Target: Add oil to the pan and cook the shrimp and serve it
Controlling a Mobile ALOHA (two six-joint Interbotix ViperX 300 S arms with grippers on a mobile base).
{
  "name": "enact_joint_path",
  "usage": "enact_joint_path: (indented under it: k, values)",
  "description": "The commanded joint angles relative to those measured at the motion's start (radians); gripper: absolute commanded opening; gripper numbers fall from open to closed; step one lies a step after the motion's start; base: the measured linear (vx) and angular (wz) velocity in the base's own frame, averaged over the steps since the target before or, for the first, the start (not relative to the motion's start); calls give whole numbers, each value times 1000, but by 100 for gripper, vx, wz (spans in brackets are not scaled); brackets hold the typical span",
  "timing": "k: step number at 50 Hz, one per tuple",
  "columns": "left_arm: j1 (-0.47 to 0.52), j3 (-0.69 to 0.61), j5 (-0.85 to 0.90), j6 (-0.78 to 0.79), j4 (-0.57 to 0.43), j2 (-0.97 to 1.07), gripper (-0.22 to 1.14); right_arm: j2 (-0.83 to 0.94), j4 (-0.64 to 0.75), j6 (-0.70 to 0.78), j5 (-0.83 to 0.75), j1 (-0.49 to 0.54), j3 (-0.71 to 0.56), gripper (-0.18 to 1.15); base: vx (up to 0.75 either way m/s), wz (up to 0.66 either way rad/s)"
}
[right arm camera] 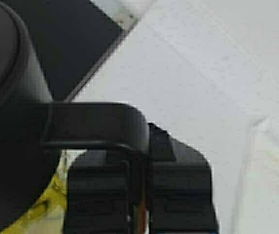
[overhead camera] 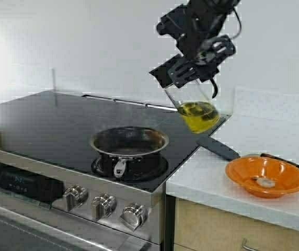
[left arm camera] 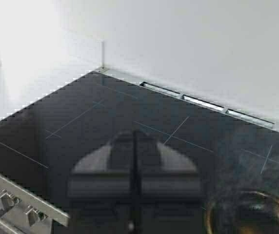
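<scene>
The right end effector (overhead camera: 199, 65) is holding the oil cruet (overhead camera: 194, 102) by its black handle (right arm camera: 100, 124), fingers clamped tight on it, and is carrying it tilted in the air above the stove's far right corner, at about two o'clock from the pan (overhead camera: 129, 149). The oil (overhead camera: 199, 117) is pooling in the low side of the glass. The pan is sitting on the front burner and is looking dry, so the pour is judged not yet done. The shrimp (overhead camera: 266, 182) is lying in the orange bowl (overhead camera: 267, 177) on the surface at about three o'clock from the pan, so cooking and serving are both left.

The left end effector (left arm camera: 134, 187) is hovering over the glass cooktop (left arm camera: 129, 122), fingers pressed together on nothing. It is falling outside the high view. No stream is showing below the glass, so no oil is running.
</scene>
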Motion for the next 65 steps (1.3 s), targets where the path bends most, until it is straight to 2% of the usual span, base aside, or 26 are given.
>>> enact_joint_path:
  k: [1, 21, 34, 50, 65]
  values:
    - [2, -15, -5, -2, -2, 8, 3, 12, 34, -120, -6, 8, -95, 8, 0, 0]
    - [2, -18, -5, -2, -2, 8, 3, 127, 175, -469, -48, 11, -276, 8, 0, 0]
    - [2, -15, -2, -3, -2, -9, 3, 193, 178, -676, -101, 49, -374, 8, 0, 0]
    - [0, -15, 11, -3, -2, -15, 3, 255, 152, -778, -117, 67, -437, 7, 0, 0]
    - [0, -14, 11, -3, -2, -17, 3, 272, 5, -850, -126, 71, -426, 7, 0, 0]
